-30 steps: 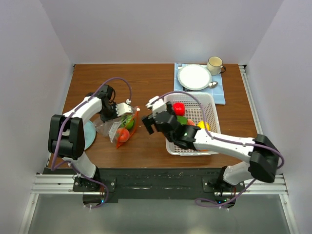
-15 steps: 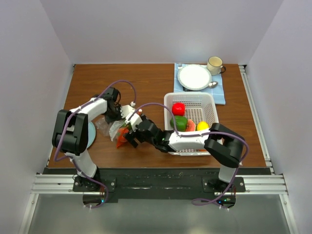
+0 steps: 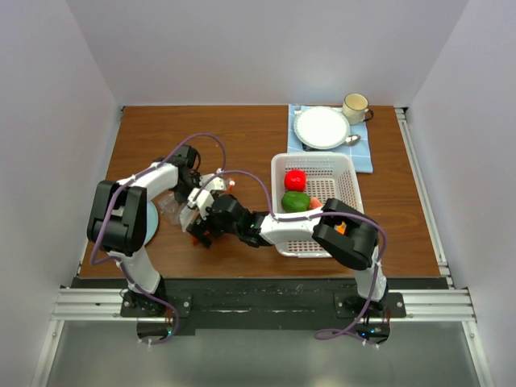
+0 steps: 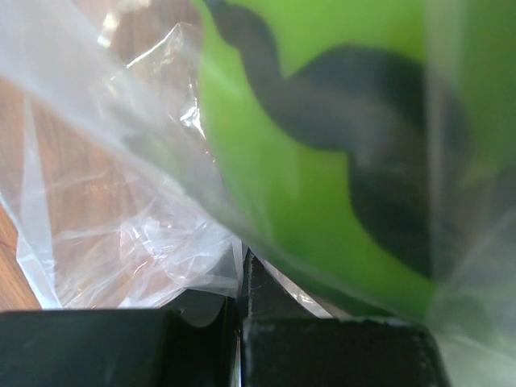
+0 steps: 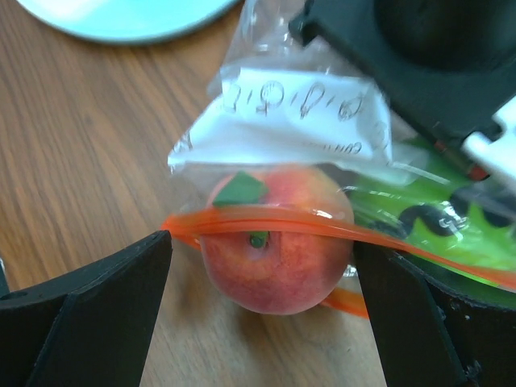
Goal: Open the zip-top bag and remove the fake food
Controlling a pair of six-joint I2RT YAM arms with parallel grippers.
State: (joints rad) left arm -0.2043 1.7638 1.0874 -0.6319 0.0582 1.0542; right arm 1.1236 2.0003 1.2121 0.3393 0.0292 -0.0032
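Note:
The clear zip-top bag [image 3: 173, 208] lies on the wooden table left of centre, its red-orange zip strip [image 5: 266, 222] facing my right gripper. My left gripper [image 4: 242, 310] is shut on a fold of the bag's plastic, and in the top view it [image 3: 193, 187] sits at the bag's far end. A green, dark-striped watermelon piece [image 4: 339, 145] presses against the plastic. My right gripper [image 5: 262, 310] is open at the bag's mouth. Its fingers [image 5: 89, 306] stand on either side of a red-orange peach-like fruit [image 5: 274, 258] without touching it. In the top view this gripper [image 3: 199, 232] is at the bag's near end.
A white perforated basket [image 3: 352, 165] right of centre holds a red fruit [image 3: 295, 179] and a green piece [image 3: 295, 201]. A light blue plate [image 3: 151, 222] lies beside the bag. At the back right are a white plate [image 3: 322, 126], a mug [image 3: 355, 106] and a blue cloth [image 3: 364, 157].
My right arm has swung left from the basket to the bag, and its open jaws now flank the peach at the zip strip. My left gripper has stayed shut on the bag.

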